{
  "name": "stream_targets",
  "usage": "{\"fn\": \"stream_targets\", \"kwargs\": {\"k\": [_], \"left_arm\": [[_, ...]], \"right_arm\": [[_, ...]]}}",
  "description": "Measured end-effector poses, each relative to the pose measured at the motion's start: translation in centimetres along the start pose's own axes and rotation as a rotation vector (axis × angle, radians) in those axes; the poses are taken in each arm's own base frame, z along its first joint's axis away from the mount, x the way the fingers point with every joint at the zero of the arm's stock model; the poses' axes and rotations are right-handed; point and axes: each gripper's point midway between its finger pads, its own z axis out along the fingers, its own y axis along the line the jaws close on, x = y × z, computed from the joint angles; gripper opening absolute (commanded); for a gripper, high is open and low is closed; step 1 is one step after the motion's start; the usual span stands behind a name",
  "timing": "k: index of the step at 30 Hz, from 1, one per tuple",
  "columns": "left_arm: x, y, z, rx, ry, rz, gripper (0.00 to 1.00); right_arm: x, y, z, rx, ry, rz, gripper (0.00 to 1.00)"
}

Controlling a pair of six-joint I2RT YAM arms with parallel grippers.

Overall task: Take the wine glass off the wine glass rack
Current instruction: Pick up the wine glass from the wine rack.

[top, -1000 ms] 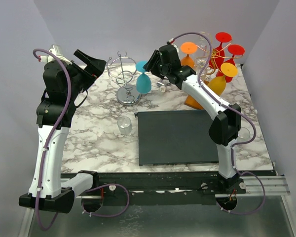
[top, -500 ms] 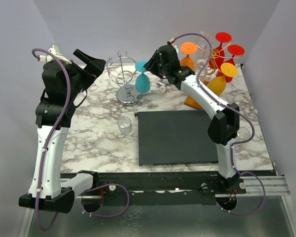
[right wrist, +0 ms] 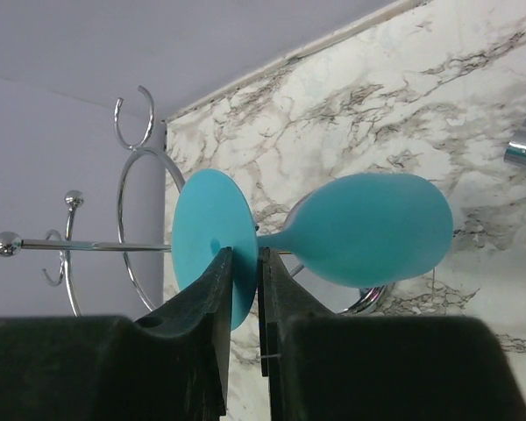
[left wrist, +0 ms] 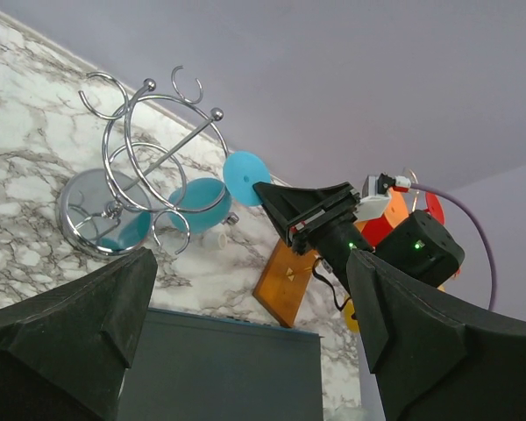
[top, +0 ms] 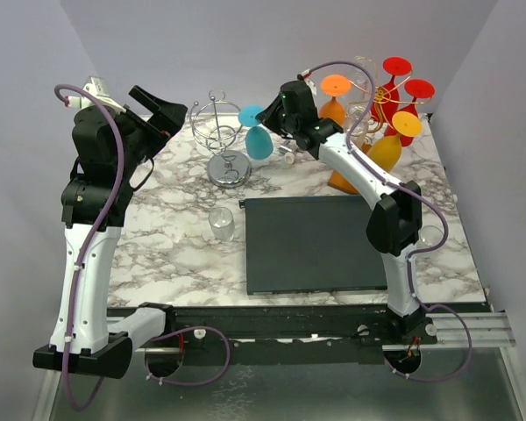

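Note:
A teal wine glass [top: 259, 141] hangs tilted beside the silver chrome stand [top: 219, 132]. My right gripper [top: 267, 123] is shut on its round foot. In the right wrist view the two fingers [right wrist: 212, 289] pinch the teal foot disc edge-on, and the bowl [right wrist: 368, 230] points right. A chrome bar runs up to the foot; I cannot tell if they touch. The wine glass rack [top: 342, 180], with a wooden base and gold wire, stands at the back right with orange [top: 336, 85], red [top: 396, 66] and yellow [top: 406, 123] glasses. My left gripper [top: 171, 110] is open, raised at the back left.
A dark grey mat [top: 316, 241] lies in the middle of the marble table [top: 167, 254]. A clear tumbler [top: 221, 224] stands left of the mat. The chrome stand's round base [top: 228, 168] sits just below the teal glass. Walls close in behind and at both sides.
The right jaws have closed onto the teal glass's foot. The bowl has swung slightly up and to the right. The left arm has not moved.

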Motion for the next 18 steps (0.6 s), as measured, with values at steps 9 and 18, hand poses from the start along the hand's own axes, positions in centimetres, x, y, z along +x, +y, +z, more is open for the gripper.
{"fn": "stream_targets", "kwargs": {"k": [9, 18], "left_arm": [[0.0, 0.0, 0.0, 0.0, 0.0, 0.0, 0.99], [0.0, 0.0, 0.0, -0.001, -0.001, 0.0, 0.99]], "right_arm": [[-1.0, 1.0, -0.3, -0.029, -0.03, 0.015, 0.01], [-1.5, 1.0, -0.6, -0.019, -0.05, 0.023, 0.01]]}}
